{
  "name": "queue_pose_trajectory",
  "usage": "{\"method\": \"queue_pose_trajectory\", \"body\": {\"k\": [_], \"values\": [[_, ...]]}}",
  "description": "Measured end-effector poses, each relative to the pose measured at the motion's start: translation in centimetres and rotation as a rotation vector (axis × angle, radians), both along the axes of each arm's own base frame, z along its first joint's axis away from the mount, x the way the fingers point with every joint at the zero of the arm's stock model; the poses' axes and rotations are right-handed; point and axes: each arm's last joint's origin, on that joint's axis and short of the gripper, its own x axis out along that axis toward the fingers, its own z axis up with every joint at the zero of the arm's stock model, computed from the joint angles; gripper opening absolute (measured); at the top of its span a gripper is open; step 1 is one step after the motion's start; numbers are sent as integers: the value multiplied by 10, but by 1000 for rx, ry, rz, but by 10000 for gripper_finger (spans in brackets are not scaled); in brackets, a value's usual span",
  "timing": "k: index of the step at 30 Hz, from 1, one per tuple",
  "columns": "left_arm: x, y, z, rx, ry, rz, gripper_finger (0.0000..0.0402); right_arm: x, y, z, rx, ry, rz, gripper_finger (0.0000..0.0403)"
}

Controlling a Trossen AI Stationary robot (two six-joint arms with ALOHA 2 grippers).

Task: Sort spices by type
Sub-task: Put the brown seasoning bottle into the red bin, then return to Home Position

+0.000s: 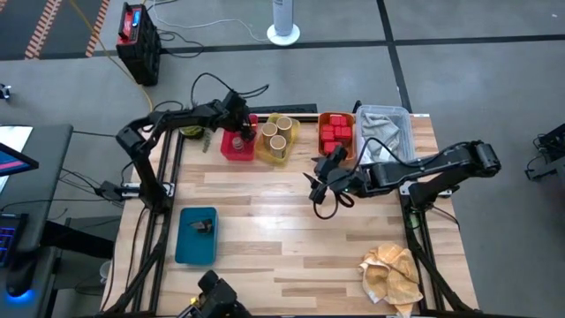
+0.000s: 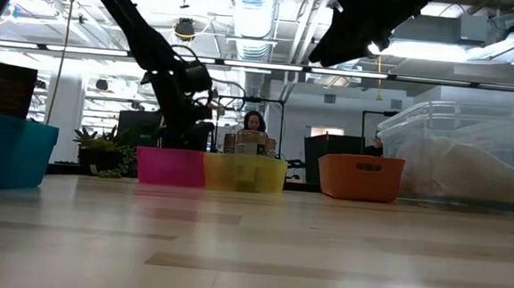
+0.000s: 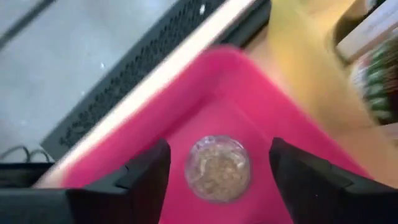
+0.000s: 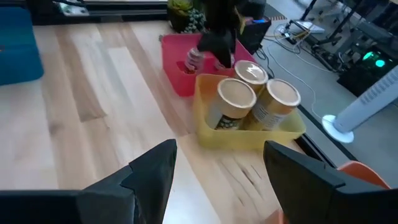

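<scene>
From above, we see the left end effector (image 1: 240, 132) over the red tray (image 1: 231, 150). At its wrist, fingers stand open around a small jar (image 3: 218, 168); we should lift straight up. The right end effector (image 1: 323, 181) waits open mid-desk.

Readable text: none from my station | labels on tan cylinders (image 4: 235, 104) in yellow tray (image 4: 249, 134): print too small to read
</scene>
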Motion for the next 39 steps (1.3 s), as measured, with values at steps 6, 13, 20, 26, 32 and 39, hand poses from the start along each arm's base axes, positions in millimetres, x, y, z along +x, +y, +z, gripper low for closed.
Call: {"method": "queue_pose_trajectory", "body": {"k": [6, 13, 20, 26, 32, 39], "values": [[-12, -23, 43, 70, -23, -58, 262, -28, -6, 3, -7, -15, -34, 276], [-28, -94, 67, 199, -186, -218, 250, -84, -24, -12, 22, -149, -24, 276], [-56, -162, 61, 261, -411, -386, 249, -106, -23, -14, 32, -340, 216, 276], [-84, -196, 56, 267, -555, -435, 249, -119, -30, -33, 24, -331, 204, 276], [-107, -216, 60, 301, -646, -479, 249, -132, -39, -43, 41, -402, 244, 276], [-126, -234, 65, 327, -653, -480, 249, -150, -41, -54, 40, -468, 263, 276]]}}
